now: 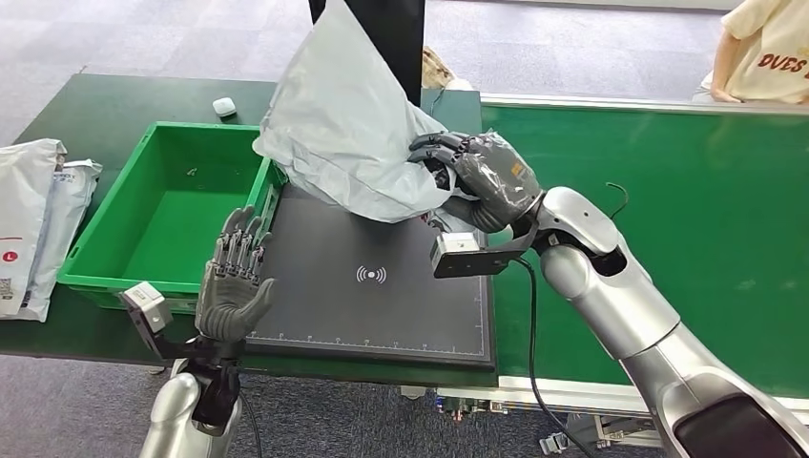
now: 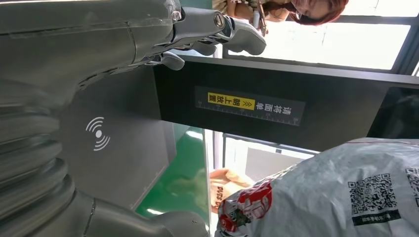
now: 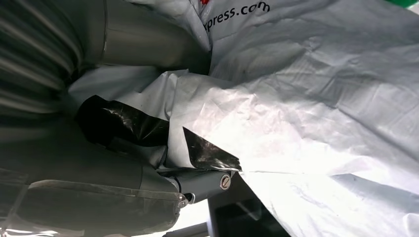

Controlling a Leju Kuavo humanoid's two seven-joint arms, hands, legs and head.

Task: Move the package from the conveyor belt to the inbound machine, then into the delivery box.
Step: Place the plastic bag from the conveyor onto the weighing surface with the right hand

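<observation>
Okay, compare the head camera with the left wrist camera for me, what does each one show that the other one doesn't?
Head view alone: the green bin, the conveyor belt, spare packages left of the bin, and the right hand gripping the grey package over the scanner pad.
Left wrist view alone: the package's QR code and a yellow label.
Both: the package, the empty left hand, and the black scanner pad.

— We see a crinkled grey plastic package [image 1: 343,134], faintly glossy.
— We also note the smooth green plastic bin [image 1: 162,205] and matt black scanner pad [image 1: 382,286].
</observation>
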